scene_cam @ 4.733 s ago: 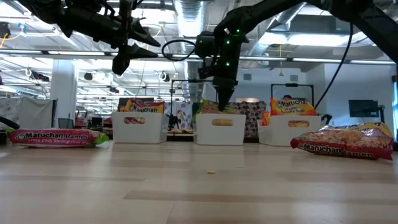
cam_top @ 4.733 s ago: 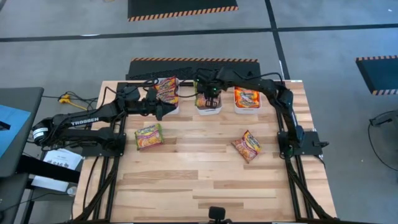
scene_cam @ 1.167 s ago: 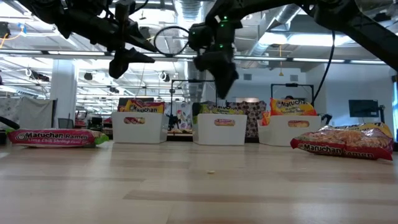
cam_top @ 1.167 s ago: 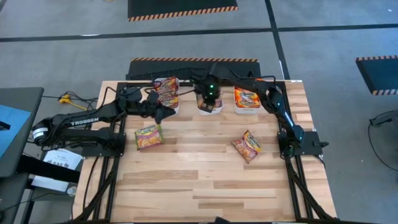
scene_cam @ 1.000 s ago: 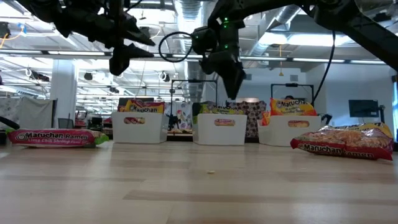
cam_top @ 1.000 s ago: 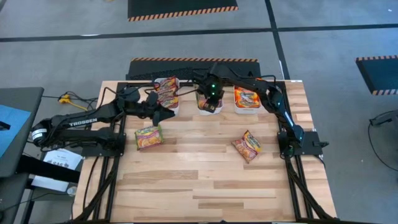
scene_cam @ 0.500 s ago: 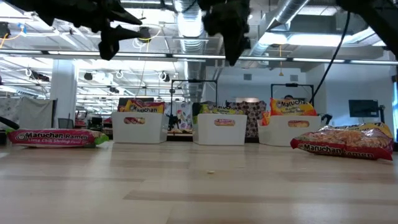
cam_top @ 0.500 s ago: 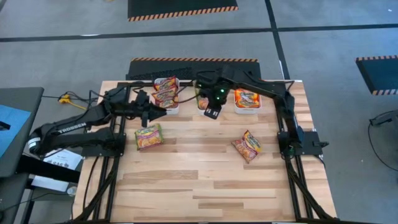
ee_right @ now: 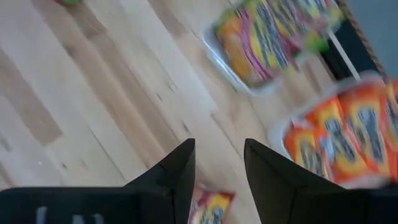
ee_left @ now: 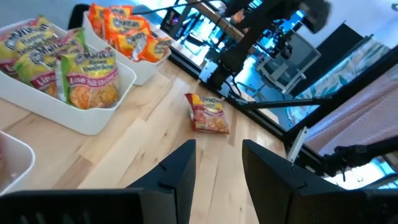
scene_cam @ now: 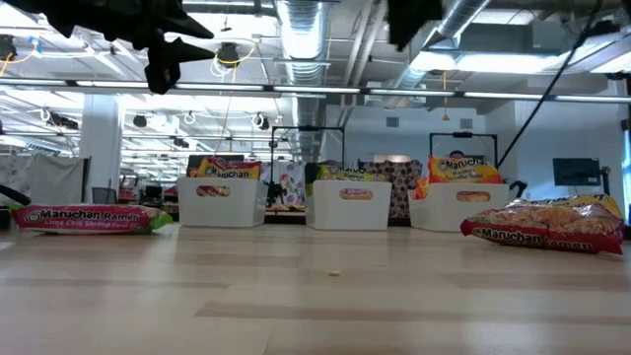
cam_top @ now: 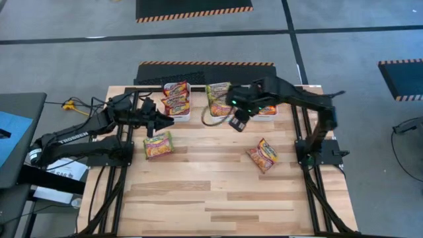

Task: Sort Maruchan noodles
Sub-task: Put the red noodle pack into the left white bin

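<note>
Hovering above the bins [cam_top: 220,118], right claw [cam_top: 239,123] open.

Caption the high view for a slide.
Two loose ramen packets remain on the table; three bins filled, both hands empty.

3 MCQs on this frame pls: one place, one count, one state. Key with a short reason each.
1. Where does the green-edged ramen packet lie?
A. in the middle bin
B. loose on the table, near the left arm
C. in an end effector

2. How many white bins stand along the table's far edge?
A. two
B. three
C. five

3. What state is the right end effector in?
A. open and empty
B. shut on a packet
C. shut on a bin rim

Key:
1 B: the high view shows it flat on the wood in front of the left bin.
2 B: the low view shows three in a row.
3 A: the right wrist view shows its fingers apart with bare table between them.
</note>
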Robot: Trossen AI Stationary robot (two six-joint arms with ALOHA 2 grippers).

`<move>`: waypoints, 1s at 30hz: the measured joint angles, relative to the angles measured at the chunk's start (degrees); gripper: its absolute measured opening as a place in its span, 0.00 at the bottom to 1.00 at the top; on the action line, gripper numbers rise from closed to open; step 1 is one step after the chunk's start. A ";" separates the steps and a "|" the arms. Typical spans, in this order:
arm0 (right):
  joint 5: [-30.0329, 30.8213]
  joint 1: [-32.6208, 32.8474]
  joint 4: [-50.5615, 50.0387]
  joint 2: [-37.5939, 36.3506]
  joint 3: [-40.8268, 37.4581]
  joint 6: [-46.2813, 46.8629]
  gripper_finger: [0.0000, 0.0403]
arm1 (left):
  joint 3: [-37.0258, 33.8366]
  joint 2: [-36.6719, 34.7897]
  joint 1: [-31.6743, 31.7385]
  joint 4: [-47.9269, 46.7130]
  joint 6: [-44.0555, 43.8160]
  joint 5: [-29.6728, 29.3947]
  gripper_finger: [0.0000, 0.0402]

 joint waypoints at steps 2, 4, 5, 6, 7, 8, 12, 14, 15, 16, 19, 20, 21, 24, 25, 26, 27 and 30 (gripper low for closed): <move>0.69 0.88 -0.01 -3.58 -5.81 3.55 0.40 | 0.00 0.00 0.00 0.02 0.03 0.76 0.29; 1.08 1.75 0.01 -7.64 -12.15 7.92 0.40 | 0.00 0.02 -0.02 0.02 0.60 0.82 0.29; 1.45 2.16 -0.02 -9.63 -15.33 10.31 0.40 | 0.00 0.02 -0.02 0.02 1.06 0.80 0.29; 1.72 2.61 0.17 -11.70 -18.61 12.60 0.40 | 0.00 0.02 0.00 0.04 1.44 0.80 0.29; 1.75 3.06 0.60 -13.71 -21.62 14.65 0.40 | 0.00 0.02 0.00 0.07 1.67 0.79 0.29; 1.75 3.49 1.34 -15.63 -24.54 16.64 0.40 | 0.00 0.04 0.00 0.05 1.94 0.76 0.29; 1.72 5.48 5.83 -23.58 -35.16 23.94 0.40 | 0.00 0.04 0.00 0.09 2.97 0.74 0.29; 1.72 6.75 7.65 -27.45 -39.94 27.69 0.40 | 0.00 0.04 0.00 0.09 2.97 0.74 0.29; 1.71 7.44 8.20 -29.19 -41.98 29.70 0.40 | 0.00 0.04 0.00 0.10 2.97 0.74 0.29; 1.70 8.19 8.75 -31.11 -44.05 31.85 0.40 | 0.00 0.04 0.00 0.11 2.99 0.74 0.29; 1.66 10.10 9.39 -36.04 -49.53 38.29 0.40 | 0.00 0.07 0.00 0.13 2.98 0.71 0.29; 1.64 10.63 9.43 -37.44 -51.07 40.05 0.40 | 0.00 0.07 0.00 0.13 2.98 0.71 0.29; 1.66 11.15 9.62 -38.83 -52.59 41.75 0.40 | 0.00 0.07 0.00 0.13 2.97 0.71 0.29; 1.55 12.61 10.60 -42.22 -56.82 46.00 0.40 | 0.00 0.07 0.00 0.13 2.97 0.71 0.29; 1.20 13.02 11.28 -43.12 -58.17 46.81 0.40 | 0.00 0.07 0.00 0.13 2.97 0.71 0.29; 0.68 13.35 12.21 -43.93 -59.48 47.18 0.40 | 0.00 0.07 0.00 0.13 2.97 0.76 0.29; -0.06 13.66 13.48 -44.66 -60.88 47.51 0.40 | 0.00 0.07 0.00 0.13 2.97 0.76 0.29; -1.85 14.26 16.78 -46.27 -65.23 48.96 0.40 | 0.00 0.07 0.00 0.13 2.99 0.78 0.29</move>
